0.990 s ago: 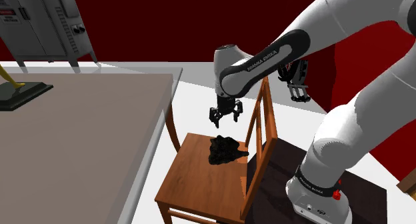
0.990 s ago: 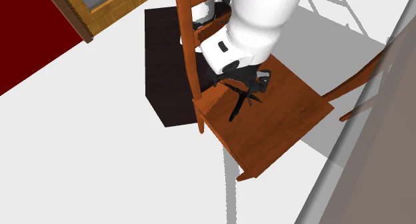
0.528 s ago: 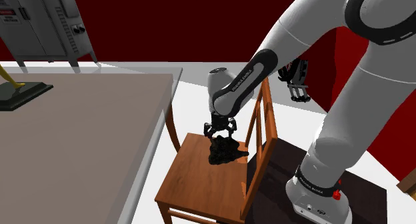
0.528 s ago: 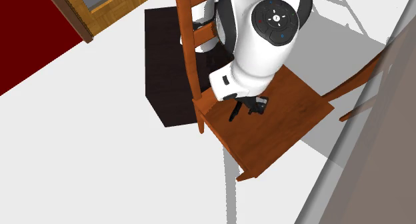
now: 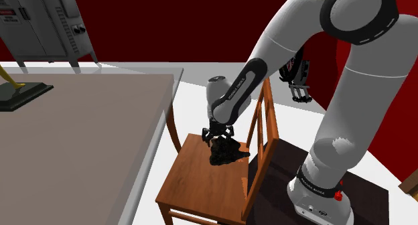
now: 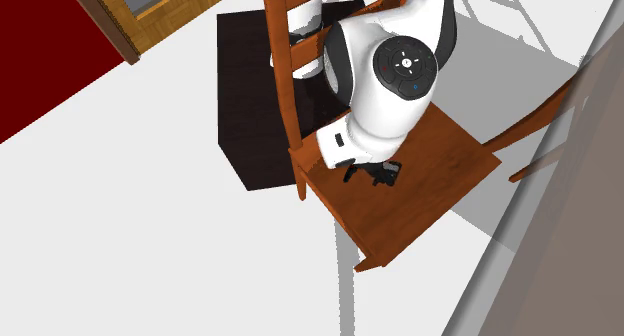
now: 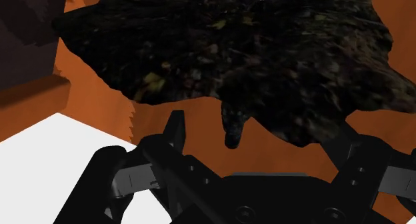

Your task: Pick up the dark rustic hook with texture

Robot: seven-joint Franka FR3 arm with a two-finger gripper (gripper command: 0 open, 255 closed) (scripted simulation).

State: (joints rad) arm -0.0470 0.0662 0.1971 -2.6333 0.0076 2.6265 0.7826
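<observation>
The dark, rough-textured hook (image 5: 226,152) lies on the seat of a wooden chair (image 5: 201,183), near the backrest. It sits directly under the gripper (image 5: 216,132) and a little toward the shoulder view's right. In the wrist view its sprawling mass spreads across the line between the 2 fingers (image 7: 175,131), and 1 short prong (image 7: 231,126) points back into the gap. The fingers stand apart on either side of that prong and clasp nothing. The coming squeeze likely depends on this prong staying centred between them. White lettering on the forearm (image 5: 239,88) seems to read FRANKA EMIKA. A red label on the grey cabinet (image 5: 40,23) cannot be read.
</observation>
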